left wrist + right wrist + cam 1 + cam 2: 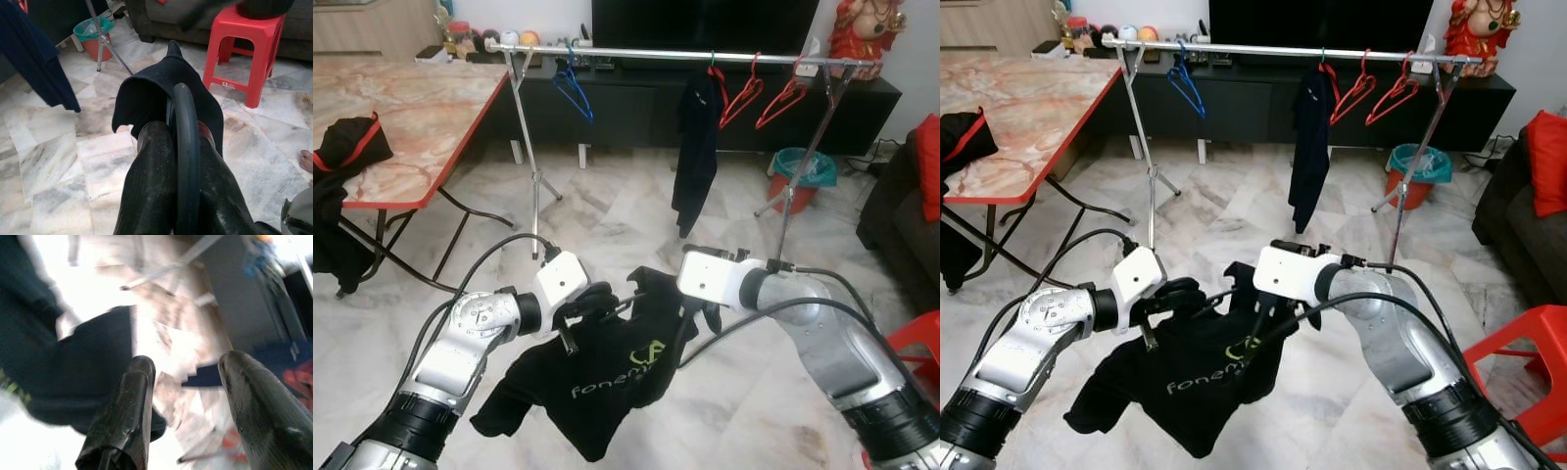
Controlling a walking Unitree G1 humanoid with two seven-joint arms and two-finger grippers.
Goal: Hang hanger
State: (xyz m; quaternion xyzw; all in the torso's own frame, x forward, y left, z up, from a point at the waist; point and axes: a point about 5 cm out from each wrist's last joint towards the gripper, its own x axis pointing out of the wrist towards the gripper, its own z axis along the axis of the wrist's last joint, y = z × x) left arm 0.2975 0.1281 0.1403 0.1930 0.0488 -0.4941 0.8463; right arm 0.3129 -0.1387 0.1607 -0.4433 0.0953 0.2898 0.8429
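Marble-topped table [421, 108] at far left. Left gripper [576, 315], near centre, is clamped on a dark hanger [186, 147] carrying a black T-shirt [597, 387] with pale lettering, which droops low between the arms. Right gripper [188, 396], just right of the shirt, has its fingers spread and holds nothing. Steel clothes rail [685, 54] stands far off, bearing a blue hanger [572, 90], a dark garment [697, 147] and red hangers [764, 98]. Best practice: keep the hook upright, lift above the rail, lower into the bare middle stretch.
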